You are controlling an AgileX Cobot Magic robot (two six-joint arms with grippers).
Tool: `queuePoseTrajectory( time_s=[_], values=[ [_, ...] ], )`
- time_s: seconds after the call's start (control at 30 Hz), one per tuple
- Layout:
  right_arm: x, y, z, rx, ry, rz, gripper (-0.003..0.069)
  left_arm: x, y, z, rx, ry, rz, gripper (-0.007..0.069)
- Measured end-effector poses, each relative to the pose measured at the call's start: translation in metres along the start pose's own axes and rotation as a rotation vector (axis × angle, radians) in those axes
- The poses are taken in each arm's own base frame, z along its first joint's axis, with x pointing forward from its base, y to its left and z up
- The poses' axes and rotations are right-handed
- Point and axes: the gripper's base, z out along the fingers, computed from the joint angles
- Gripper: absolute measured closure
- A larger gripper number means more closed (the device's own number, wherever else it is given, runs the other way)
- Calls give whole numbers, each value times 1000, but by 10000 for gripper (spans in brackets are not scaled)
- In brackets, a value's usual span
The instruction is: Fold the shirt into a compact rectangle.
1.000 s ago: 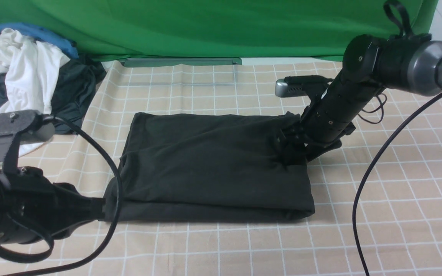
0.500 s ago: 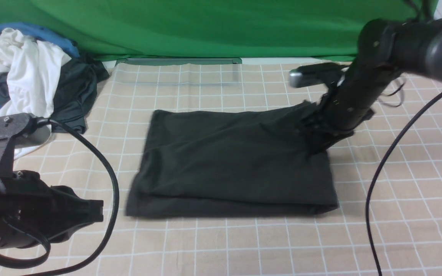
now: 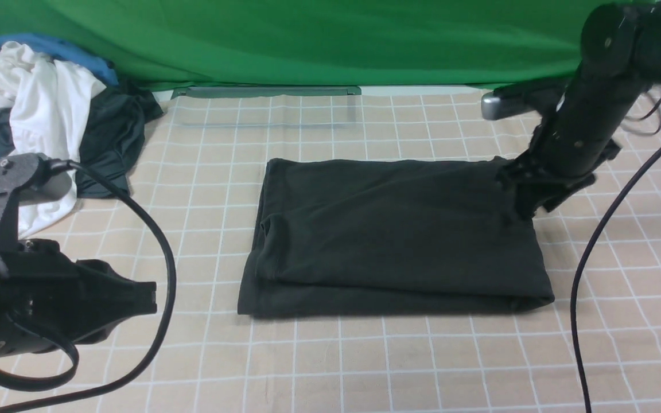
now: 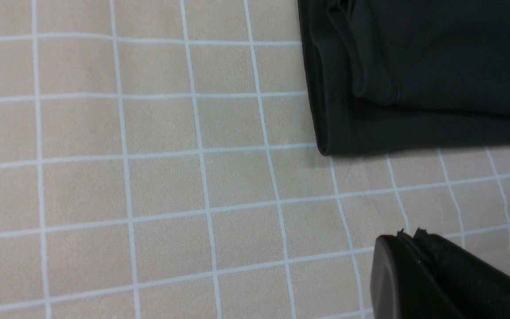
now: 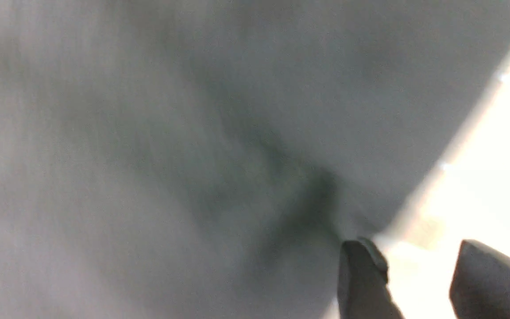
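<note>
The shirt [image 3: 393,235] lies folded into a rough rectangle on the checked cloth of the desk [image 3: 330,355], its layers stacked with a lower layer showing past the upper one along the edge nearest the robot. The risk from here, as I judge it, sits at the shirt's far right corner: if the right hand [image 3: 528,198] drags or lifts while fabric is caught on a finger, the top layer could slide off the lower one, skew the rectangle and open the fold; soft knit shifts easily over the smooth cloth. A second risk is the offset of the layers at the shirt's left edge, which a careless nudge could widen. The right hand is at that far right corner, fingers pointing down onto the fabric; in the right wrist view its two fingertips [image 5: 361,274] stand visibly apart with bright desk between them, one tip at the shirt's edge, and no cloth seems pinched, though the blur leaves contact uncertain. The left hand [image 3: 144,298] hovers well to the left of the shirt, its fingers pressed together on nothing. A heap of white, blue and dark garments [image 3: 38,109] lies far left of the shirt, untouched.
</note>
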Motion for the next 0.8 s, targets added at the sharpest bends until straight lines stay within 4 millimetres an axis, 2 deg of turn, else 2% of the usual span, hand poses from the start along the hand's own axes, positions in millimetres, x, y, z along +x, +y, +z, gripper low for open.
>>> queuePoseTrajectory(
  time_s=[0.07, 0.1, 0.13, 0.17, 0.2, 0.23, 0.27, 0.3, 0.4, 0.5, 0.53, 0.57, 0.6, 0.67, 0.7, 0.77, 0.8],
  values=[
    [5, -1, -27, 38, -35, 0, 453, 0, 0, 0, -1, -4, 3, 606],
    [12, -1, -57, 63, -91, 9, 543, -1, 0, 0, -1, -10, 4, 606],
    [12, -1, -57, 63, -91, 9, 543, -1, 0, 0, -1, -11, 4, 606],
    [21, 0, -91, 83, -175, 19, 596, -1, 0, 0, -1, -15, 5, 606],
    [34, 2, -126, 102, -271, 28, 613, -2, 0, 0, -1, -18, 6, 606],
    [41, 4, -140, 108, -319, 33, 617, -2, 0, 0, 0, -20, 9, 606],
    [57, 7, -167, 119, -408, 38, 619, -2, 0, -1, 0, -23, 13, 606],
    [68, 10, -185, 127, -480, 41, 620, -2, 0, -2, 2, -30, 22, 606],
    [119, 20, -237, 152, -722, 46, 620, -2, -1, -6, 7, -53, 36, 606],
    [162, 28, -259, 171, -901, 42, 620, -3, -1, -12, 14, -95, 49, 606],
    [188, 32, -264, 181, -988, 39, 620, -4, -2, -15, 19, -124, 55, 606],
    [194, 33, -266, 184, -1029, 38, 620, -4, -2, -17, 21, -137, 58, 606],
    [221, 38, -264, 194, -1125, 34, 620, -5, -3, -22, 30, -180, 64, 606],
    [249, 42, -258, 207, -1252, 28, 620, -6, -3, -30, 42, -243, 71, 606],
    [252, 42, -255, 207, -1252, 28, 620, -6, -3, -31, 43, -252, 71, 606],
    [288, 47, -237, 224, -1408, 20, 620, -2, -3, -39, 53, -317, 80, 606],
    [296, 49, -236, 229, -1455, 18, 620, 1, -2, -43, 58, -338, 81, 606]
  ],
)
